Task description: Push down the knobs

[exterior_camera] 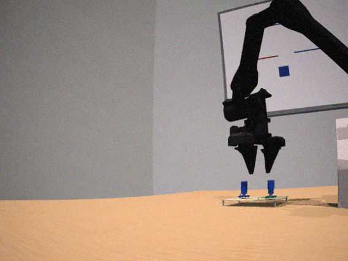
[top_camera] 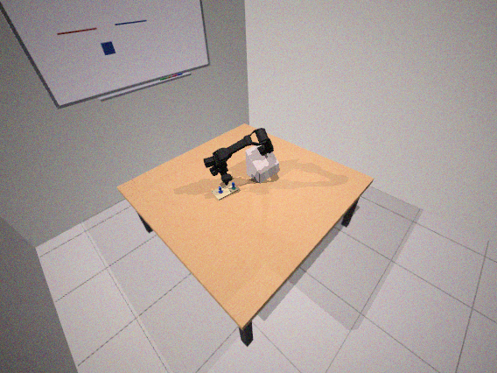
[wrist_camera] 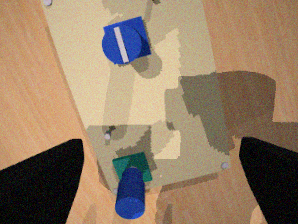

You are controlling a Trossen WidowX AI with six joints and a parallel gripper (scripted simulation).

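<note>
The circuit board (top_camera: 221,196) (exterior_camera: 230,200) (wrist_camera: 92,90) stands on short legs. One blue knob (top_camera: 220,190) (exterior_camera: 244,187) (wrist_camera: 119,46), with a white stripe on top, stands upright over the blue potentiometer (exterior_camera: 244,196) (wrist_camera: 144,46). A second blue knob (top_camera: 234,186) (exterior_camera: 271,186) (wrist_camera: 131,197) stands upright over the green potentiometer (exterior_camera: 271,196) (wrist_camera: 121,163). In the exterior view a narrower neck shows below each knob. My gripper (top_camera: 227,182) (exterior_camera: 260,173) (wrist_camera: 162,148) is open and empty, pointing down above the board. Its fingertips are higher than both knob tops and touch neither.
A pale, blocky box (top_camera: 262,165) (exterior_camera: 342,185) stands on the wooden table (top_camera: 245,245) (exterior_camera: 122,230) beside the board, near the arm's base. Small metal posts (wrist_camera: 225,165) show at the board's corners. A whiteboard (top_camera: 153,48) hangs on the wall behind.
</note>
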